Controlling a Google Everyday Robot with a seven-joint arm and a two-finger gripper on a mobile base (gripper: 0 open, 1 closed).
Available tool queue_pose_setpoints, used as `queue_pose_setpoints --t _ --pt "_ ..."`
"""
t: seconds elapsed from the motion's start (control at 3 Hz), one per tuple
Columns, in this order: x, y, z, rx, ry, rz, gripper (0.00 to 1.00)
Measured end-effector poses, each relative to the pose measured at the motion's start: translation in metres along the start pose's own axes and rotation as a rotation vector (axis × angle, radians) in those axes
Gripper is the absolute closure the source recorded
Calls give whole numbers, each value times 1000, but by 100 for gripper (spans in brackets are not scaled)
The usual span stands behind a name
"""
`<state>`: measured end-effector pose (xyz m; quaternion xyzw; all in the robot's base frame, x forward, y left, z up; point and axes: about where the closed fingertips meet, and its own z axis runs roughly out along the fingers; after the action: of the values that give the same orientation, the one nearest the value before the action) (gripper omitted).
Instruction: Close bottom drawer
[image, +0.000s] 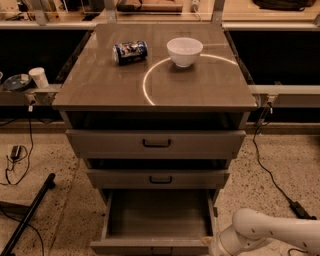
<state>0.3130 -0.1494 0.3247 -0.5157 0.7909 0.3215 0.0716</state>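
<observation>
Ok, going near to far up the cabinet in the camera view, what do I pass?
The bottom drawer, pulled open, with the gripper at its front right corner → middle drawer front → top drawer front → cabinet top, where the can and white bowl sit.

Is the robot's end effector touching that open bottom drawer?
Cannot tell. The camera view shows the end effector at the front right corner of the bottom drawer, but neither contact nor a gap shows plainly.

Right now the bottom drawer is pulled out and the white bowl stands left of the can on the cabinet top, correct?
No: the camera view shows the bowl right of the can. The bottom drawer is pulled out, as you say; the pincer is by its front right corner.
</observation>
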Motion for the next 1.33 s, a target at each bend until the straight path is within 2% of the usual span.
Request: queue_pose_setpoints --t 1.33 --pt "-30 -46 -2 36 -19 -46 0"
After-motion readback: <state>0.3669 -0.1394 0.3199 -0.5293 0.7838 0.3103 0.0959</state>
